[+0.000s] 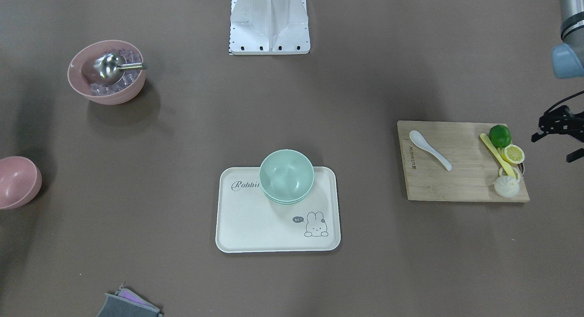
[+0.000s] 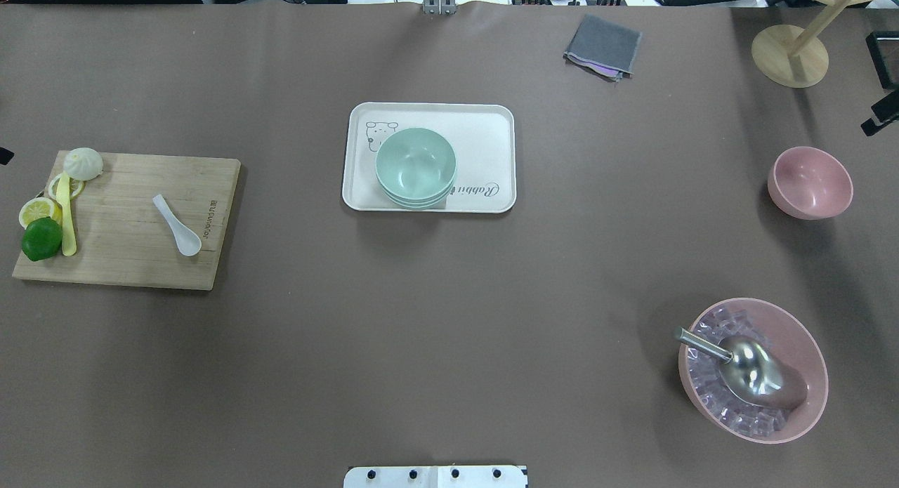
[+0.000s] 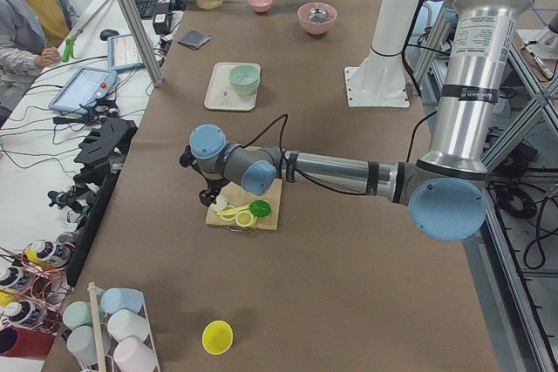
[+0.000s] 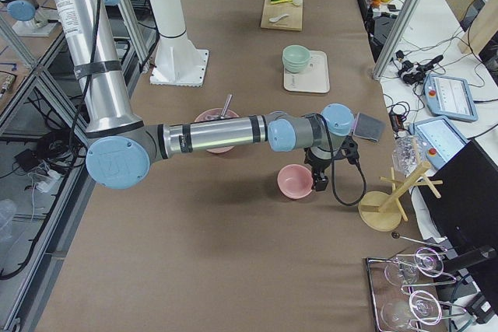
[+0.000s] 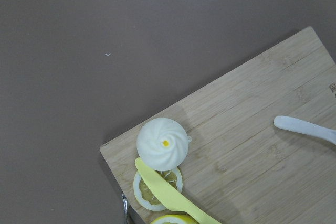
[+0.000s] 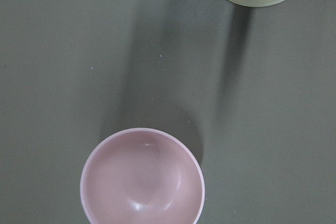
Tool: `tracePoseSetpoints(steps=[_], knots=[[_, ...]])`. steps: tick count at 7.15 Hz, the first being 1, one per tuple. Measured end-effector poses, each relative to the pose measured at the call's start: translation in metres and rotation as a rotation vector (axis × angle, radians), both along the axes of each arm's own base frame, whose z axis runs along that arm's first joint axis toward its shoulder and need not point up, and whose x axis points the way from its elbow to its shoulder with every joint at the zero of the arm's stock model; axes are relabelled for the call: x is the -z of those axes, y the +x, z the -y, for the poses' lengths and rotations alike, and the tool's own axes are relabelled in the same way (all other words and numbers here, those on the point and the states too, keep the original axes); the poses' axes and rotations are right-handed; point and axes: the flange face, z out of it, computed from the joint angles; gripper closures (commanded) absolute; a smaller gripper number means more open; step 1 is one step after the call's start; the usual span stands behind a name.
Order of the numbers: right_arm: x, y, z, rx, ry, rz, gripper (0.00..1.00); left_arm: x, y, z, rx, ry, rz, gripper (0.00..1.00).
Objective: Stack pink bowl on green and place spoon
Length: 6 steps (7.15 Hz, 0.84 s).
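My left gripper (image 1: 553, 148) hovers at the right edge of the front view, fingers spread, just beside the bamboo cutting board (image 1: 461, 184), where the white spoon (image 1: 431, 151) lies. My right gripper (image 4: 320, 182) hangs just beside the empty pink bowl (image 4: 296, 181) on the counter (image 4: 233, 254); it is spread. The green bowls (image 1: 286, 175) sit stacked on the rabbit tray (image 1: 255, 226), center frame.

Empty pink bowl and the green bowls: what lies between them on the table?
Only bare table lies between the empty pink bowl and the tray holding the green bowls, seen in the overhead view.
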Motion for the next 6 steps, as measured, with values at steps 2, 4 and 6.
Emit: tracePoseSetpoints(steps=[2, 4, 6], knots=[[-0.022, -0.009, 0.009, 0.011, 0.063, 0.013, 0.0, -0.006, -0.003, 0.001, 0.021, 0.007, 0.047, 0.02], [-0.045, -0.029, 0.01, 0.019, 0.079, 0.026, 0.0, -0.009, -0.005, 0.002, 0.034, 0.009, 0.071, 0.02], [-0.066, -0.044, 0.006, 0.031, 0.038, 0.024, 0.04, -0.026, -0.005, 0.002, 0.034, -0.018, 0.078, 0.02]])
